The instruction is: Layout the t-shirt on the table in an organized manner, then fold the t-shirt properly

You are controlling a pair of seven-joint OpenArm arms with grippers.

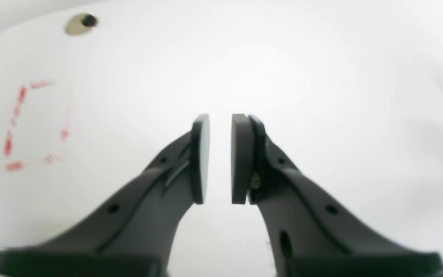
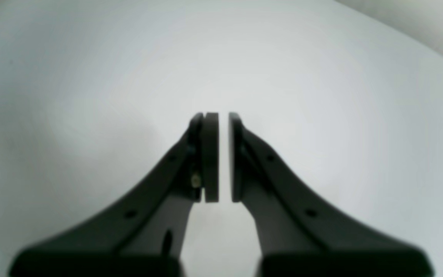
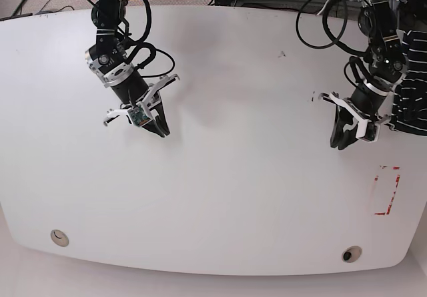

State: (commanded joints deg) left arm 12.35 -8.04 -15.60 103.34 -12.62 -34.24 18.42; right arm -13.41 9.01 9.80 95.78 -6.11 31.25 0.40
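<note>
A: Left wrist view first. What have you got?
B: Your left gripper point(image 1: 220, 157) hangs over the bare table point(image 1: 321, 77), pads a narrow slit apart, holding nothing. The red outline point(image 1: 33, 127) and a round hole point(image 1: 81, 24) sit off to one side.

A: Right wrist view?
B: The right gripper point(image 2: 223, 157) is the same, a narrow gap and nothing in it, with only white tabletop around.

A: And the base view?
B: The t-shirt point(image 3: 412, 83) is bunched at the table's edge, just behind your left arm. It looks soft, light and limp, so pinch a hem or shoulder seam, then drag it into the broad open middle, minding that edge
</note>
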